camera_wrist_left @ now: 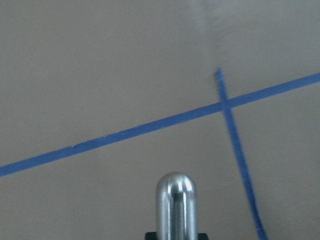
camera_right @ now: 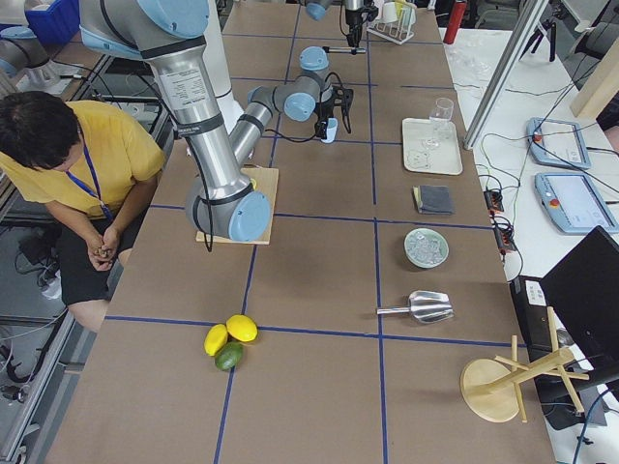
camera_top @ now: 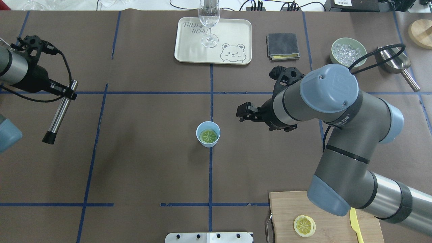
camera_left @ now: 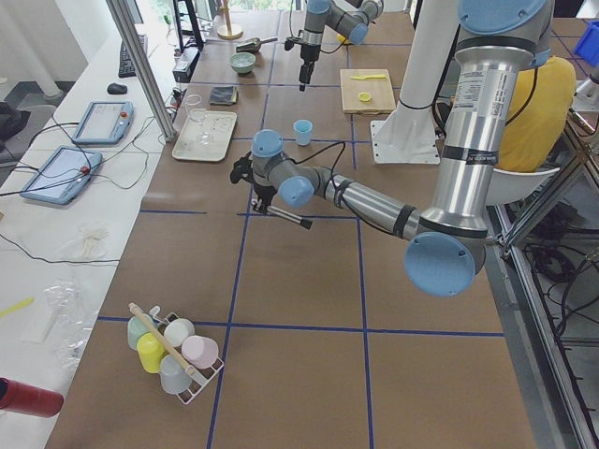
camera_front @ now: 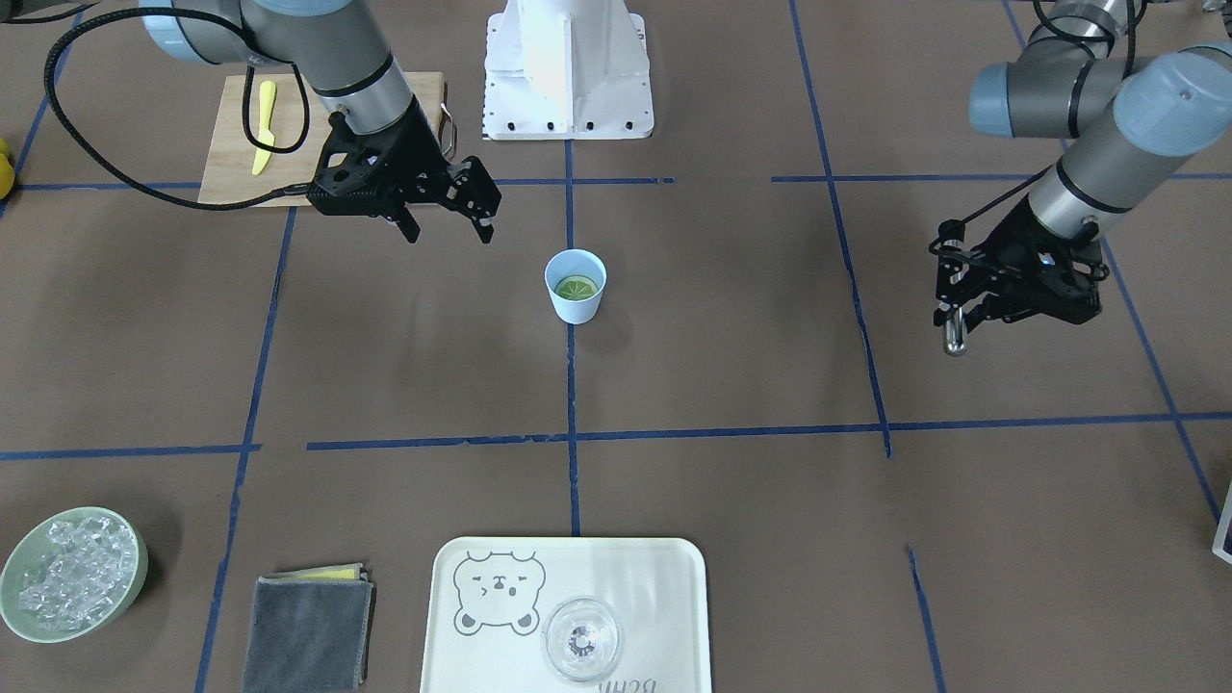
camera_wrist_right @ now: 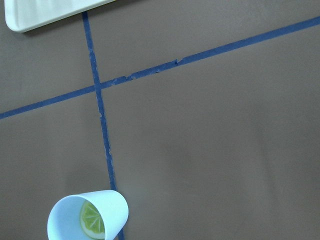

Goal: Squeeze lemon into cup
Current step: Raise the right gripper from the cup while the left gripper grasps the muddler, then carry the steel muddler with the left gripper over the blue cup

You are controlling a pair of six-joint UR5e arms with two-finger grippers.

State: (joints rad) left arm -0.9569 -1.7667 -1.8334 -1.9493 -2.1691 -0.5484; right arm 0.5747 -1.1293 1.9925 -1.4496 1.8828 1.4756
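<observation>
The light-blue cup (camera_front: 575, 300) stands upright at the table's middle on a blue tape line, also in the overhead view (camera_top: 203, 141) and the right wrist view (camera_wrist_right: 112, 210). A lemon slice (camera_front: 577, 287) (camera_top: 208, 136) (camera_wrist_right: 92, 221) lies flat inside it. My right gripper (camera_front: 452, 231) (camera_top: 241, 114) hovers open and empty, beside and above the cup, apart from it. Far off on the other side, my left gripper (camera_front: 953, 313) (camera_top: 68, 91) is shut on a metal rod (camera_top: 60, 113) (camera_wrist_left: 176, 205) that hangs over bare table.
A wooden board (camera_top: 334, 233) near the robot's base holds another lemon slice (camera_top: 304, 225) and a yellow knife (camera_front: 264, 127). At the far edge are a tray (camera_front: 664, 577) with a clear glass (camera_front: 581, 638), a grey cloth (camera_front: 308, 630), a green ice bowl (camera_front: 72, 585) and a scoop (camera_top: 398, 65).
</observation>
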